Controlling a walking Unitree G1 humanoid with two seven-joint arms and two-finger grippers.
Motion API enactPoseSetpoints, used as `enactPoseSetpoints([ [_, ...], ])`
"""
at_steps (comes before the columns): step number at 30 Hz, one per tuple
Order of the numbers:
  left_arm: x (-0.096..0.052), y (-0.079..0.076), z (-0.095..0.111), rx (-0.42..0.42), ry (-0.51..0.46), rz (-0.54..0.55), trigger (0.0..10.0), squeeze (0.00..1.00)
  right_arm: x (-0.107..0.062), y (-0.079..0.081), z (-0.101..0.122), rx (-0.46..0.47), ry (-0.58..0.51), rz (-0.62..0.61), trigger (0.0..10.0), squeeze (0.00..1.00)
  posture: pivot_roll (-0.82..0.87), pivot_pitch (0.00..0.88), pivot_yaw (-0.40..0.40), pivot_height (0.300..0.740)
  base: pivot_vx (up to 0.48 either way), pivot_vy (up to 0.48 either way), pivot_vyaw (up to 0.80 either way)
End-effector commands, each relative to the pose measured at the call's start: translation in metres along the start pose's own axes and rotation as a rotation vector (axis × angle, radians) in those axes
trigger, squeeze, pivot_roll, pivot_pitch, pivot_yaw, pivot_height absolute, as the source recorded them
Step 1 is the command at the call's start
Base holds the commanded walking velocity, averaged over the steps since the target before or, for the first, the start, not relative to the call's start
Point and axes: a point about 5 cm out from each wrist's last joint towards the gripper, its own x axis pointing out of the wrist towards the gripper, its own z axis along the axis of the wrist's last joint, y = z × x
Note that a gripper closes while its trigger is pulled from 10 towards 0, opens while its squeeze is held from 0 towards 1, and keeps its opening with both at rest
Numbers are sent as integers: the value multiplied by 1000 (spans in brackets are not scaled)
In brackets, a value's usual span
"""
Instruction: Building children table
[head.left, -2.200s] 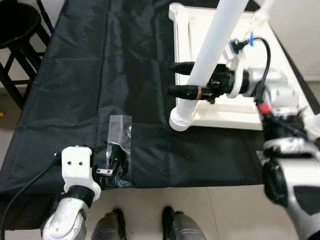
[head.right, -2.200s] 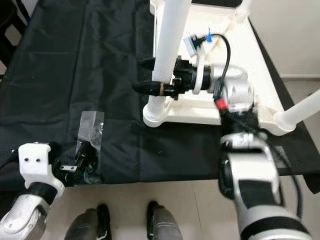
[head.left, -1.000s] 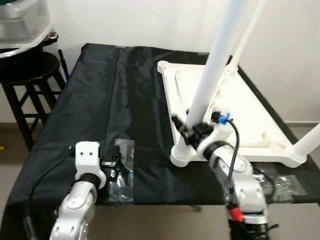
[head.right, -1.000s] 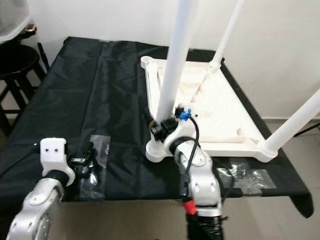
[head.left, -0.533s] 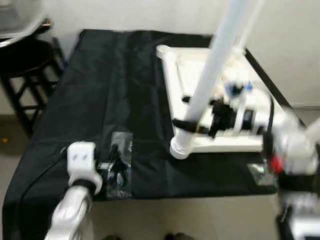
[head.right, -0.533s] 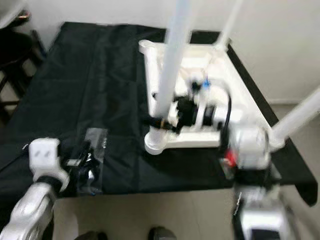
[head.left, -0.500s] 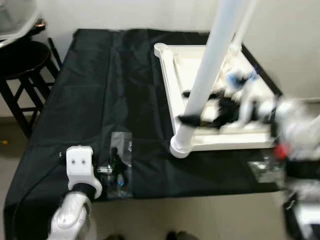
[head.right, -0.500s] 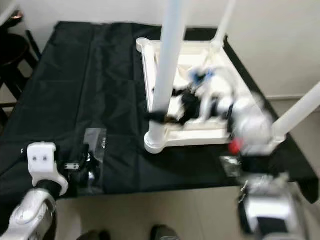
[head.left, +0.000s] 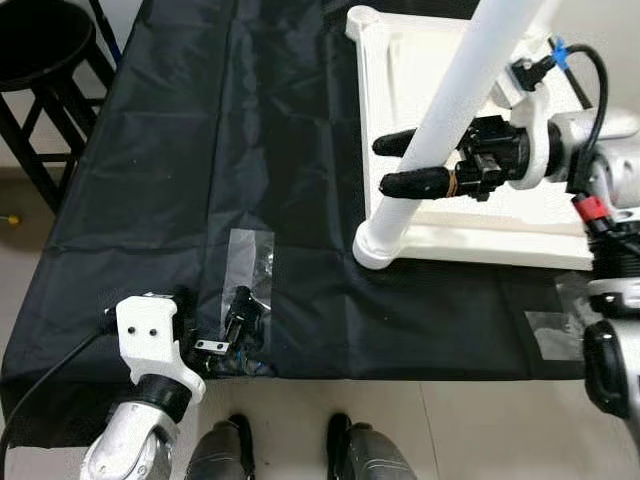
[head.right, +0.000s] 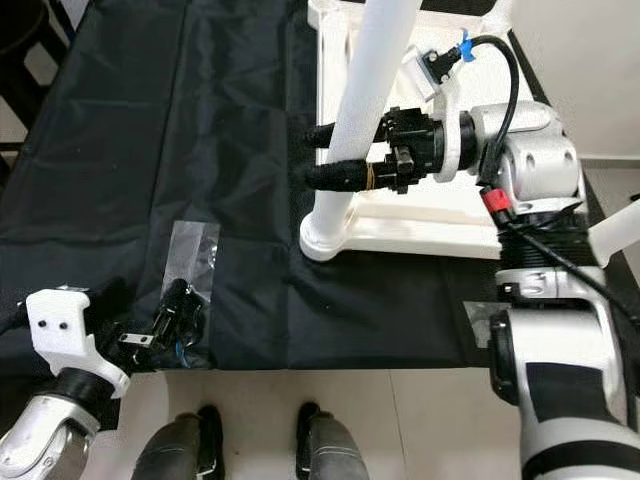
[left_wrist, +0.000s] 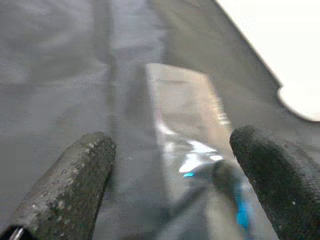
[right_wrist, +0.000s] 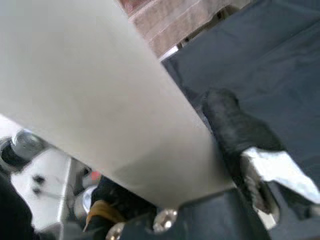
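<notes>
Your right gripper (head.left: 412, 163) clamps the white table leg (head.left: 440, 123) right of centre in the head view, one finger on each side; the upturned white tabletop (head.left: 505, 226) lies upper right on the black cloth (head.left: 200, 150); your left gripper (left_wrist: 170, 175) sits lower left, fingers spread around the clear hardware bag (head.left: 243, 295).

table leg (head.left: 455, 110) is running off the top edge; plastic bag (left_wrist: 200, 150) contents are blurring out, too unclear to identify.

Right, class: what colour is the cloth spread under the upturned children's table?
Black; the cloth shows best in the left eye view, under the white table.
</notes>
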Motion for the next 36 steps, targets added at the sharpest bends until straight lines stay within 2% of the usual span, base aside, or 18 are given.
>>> enactPoseSetpoints([
  [1,-4,-8,2,-35,4,-75,10000,0,-6,-1,-7,38,3,-8,0,0,31,370,-107,740,0,0,0],
  [5,-8,-17,15,-135,-59,-270,10000,0,-19,1,-20,57,71,-63,0,0,-34,345,-142,740,0,0,0],
  [8,-13,-18,21,-229,-142,-400,10000,0,-29,10,-51,112,196,-330,0,0,-75,293,-194,740,0,0,0],
  [10,-17,-21,19,-236,-132,-473,10000,0,-9,28,-76,214,167,-643,0,0,-62,259,-230,740,0,0,0],
  [11,-18,-20,17,-235,-127,-507,10000,0,16,57,-115,332,181,-930,0,0,-62,200,-239,740,0,0,0],
  [12,-18,-20,17,-235,-127,-507,10000,0,16,57,-115,332,181,-930,0,0,-62,200,-239,740,0,0,0],
  [13,-16,-18,16,-232,-131,-525,10000,0,39,93,-150,478,224,-1153,0,0,-57,161,-212,740,0,0,0],
  [14,-14,-16,16,-234,-144,-537,10000,0,60,117,-166,553,250,-1226,0,0,-57,150,-211,740,0,0,0],
  [16,-9,-14,19,-227,-162,-553,10000,0,76,117,-174,569,228,-1253,0,0,-41,90,-196,740,0,0,0],
  [18,1,-12,23,-199,-180,-595,10000,0,86,92,-176,517,170,-1236,0,0,-31,44,-191,740,0,0,0],
  [21,1,-12,23,-199,-180,-595,10000,0,86,92,-176,517,170,-1236,0,0,-31,44,-191,740,0,0,0],
  [24,13,-11,26,-158,-189,-666,10000,0,81,66,-172,466,144,-1274,0,0,-28,0,-178,740,0,0,0],
  [25,18,-9,24,-149,-187,-686,10000,0,81,60,-170,472,146,-1260,9137,0,-46,0,-158,740,0,0,0],
  [28,20,-9,21,-148,-179,-699,10000,0,79,61,-161,454,142,-1214,10000,0,-45,0,-151,740,0,0,0],
  [29,20,-9,17,-148,-161,-707,10000,0,73,61,-152,437,126,-1141,10000,651,-55,0,-139,740,0,0,0],
  [30,20,-9,17,-148,-161,-707,10000,0,73,61,-152,437,126,-1141,10000,651,-55,0,-139,740,0,0,0],
  [31,19,-9,12,-150,-142,-707,10000,0,67,64,-138,395,84,-964,10000,1000,-56,0,-137,740,0,0,0],
  [36,13,-8,7,-154,-110,-697,10000,0,36,61,-104,271,-20,-666,10000,1000,-58,19,-126,740,0,0,0],
])
